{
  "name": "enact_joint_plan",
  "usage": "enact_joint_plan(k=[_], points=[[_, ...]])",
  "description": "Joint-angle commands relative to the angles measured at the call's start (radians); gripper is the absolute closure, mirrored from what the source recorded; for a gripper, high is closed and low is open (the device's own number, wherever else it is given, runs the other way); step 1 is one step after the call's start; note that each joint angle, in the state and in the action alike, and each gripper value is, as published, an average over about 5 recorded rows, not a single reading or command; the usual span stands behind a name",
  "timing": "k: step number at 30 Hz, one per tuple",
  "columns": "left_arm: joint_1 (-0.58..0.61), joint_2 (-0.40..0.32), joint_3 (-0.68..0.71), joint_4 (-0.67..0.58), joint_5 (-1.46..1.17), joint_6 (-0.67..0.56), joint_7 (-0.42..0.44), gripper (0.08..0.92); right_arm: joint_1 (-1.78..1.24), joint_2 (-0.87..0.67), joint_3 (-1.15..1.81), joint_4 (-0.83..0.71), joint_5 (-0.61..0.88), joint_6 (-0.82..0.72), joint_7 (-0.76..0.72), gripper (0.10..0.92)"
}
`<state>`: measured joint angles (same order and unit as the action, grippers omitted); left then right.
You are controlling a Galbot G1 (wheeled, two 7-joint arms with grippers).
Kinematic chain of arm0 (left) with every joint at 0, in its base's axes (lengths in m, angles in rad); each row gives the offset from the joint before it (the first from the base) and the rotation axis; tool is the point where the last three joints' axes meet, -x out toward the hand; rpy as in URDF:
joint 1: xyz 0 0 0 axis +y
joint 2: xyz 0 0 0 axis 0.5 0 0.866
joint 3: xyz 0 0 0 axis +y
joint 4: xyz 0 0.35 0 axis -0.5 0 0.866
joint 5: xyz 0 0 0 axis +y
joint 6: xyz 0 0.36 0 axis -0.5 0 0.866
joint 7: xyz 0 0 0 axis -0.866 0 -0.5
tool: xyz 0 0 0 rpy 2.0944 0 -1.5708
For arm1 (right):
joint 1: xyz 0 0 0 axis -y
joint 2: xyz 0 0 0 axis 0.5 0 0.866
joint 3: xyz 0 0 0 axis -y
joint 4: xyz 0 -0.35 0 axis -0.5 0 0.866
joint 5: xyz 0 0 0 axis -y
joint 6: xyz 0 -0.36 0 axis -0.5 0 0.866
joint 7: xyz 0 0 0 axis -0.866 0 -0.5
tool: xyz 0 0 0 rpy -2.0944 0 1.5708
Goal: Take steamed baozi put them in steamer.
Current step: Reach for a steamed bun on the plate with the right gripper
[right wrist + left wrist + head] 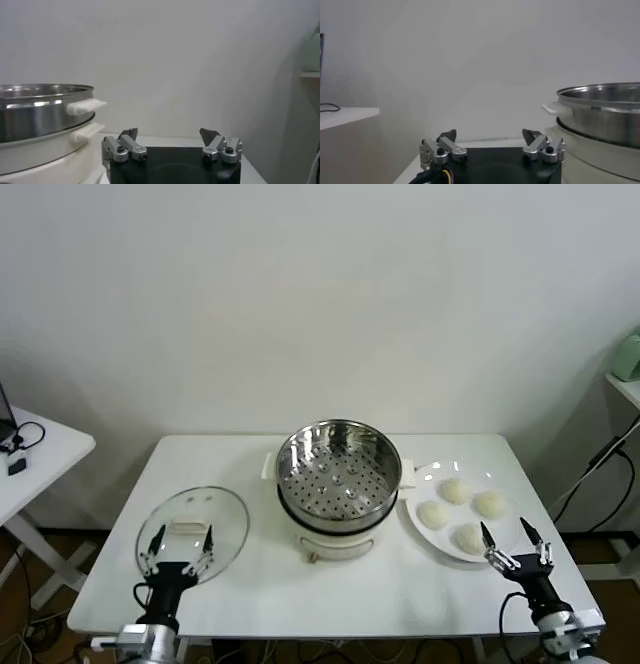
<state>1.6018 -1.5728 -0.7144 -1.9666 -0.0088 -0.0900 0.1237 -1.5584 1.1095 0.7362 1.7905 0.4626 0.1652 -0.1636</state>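
The shiny steel steamer [338,469] with a perforated bottom stands on a white cooker base at the table's middle, and is empty. Several cream-white baozi [455,491] lie on a white plate [418,524] to its right. My right gripper [514,542] is open and empty at the table's front right, just in front of the plate. My left gripper [176,544] is open and empty at the front left, over the near edge of a glass lid. The steamer shows in the left wrist view [605,112] and in the right wrist view [40,110]; the baozi do not show there.
A round glass lid [192,531] lies flat on the table left of the steamer. A second white table [40,449] with cables stands at the far left. A shelf with a green thing [628,359] is at the right edge.
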Motion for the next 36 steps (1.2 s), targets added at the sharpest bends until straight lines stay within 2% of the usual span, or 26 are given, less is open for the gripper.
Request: enact_joint_plan(k=[1, 7, 12, 19, 27, 36], points=[[-0.006, 0.009, 0.008, 0.009, 0.0, -0.005, -0.007, 0.177, 0.084, -0.071, 0.027, -0.003, -0.08, -0.085, -0.02, 0.203], [-0.024, 0.021, 0.027, 0.038, 0.007, -0.023, -0.043, 0.177, 0.254, -0.273, -0.033, -0.076, -0.153, -0.223, -0.105, 0.203], [-0.033, 0.025, 0.047, 0.05, -0.002, -0.025, -0.055, 0.177, 0.458, -0.489, -0.193, -0.224, -0.205, -0.287, -0.301, 0.203], [-0.042, 0.037, 0.073, 0.049, -0.001, -0.022, -0.057, 0.177, 0.866, -0.64, -0.602, -0.448, -0.318, -0.255, -0.576, 0.203], [-0.062, 0.057, 0.078, 0.063, -0.001, 0.008, -0.068, 0.177, 1.401, -0.619, -1.136, -0.696, -0.473, -0.151, -0.873, 0.203], [-0.083, 0.073, 0.084, 0.071, -0.011, 0.032, -0.072, 0.177, 1.707, -0.378, -1.466, -1.022, -0.605, -0.059, -1.023, 0.203]])
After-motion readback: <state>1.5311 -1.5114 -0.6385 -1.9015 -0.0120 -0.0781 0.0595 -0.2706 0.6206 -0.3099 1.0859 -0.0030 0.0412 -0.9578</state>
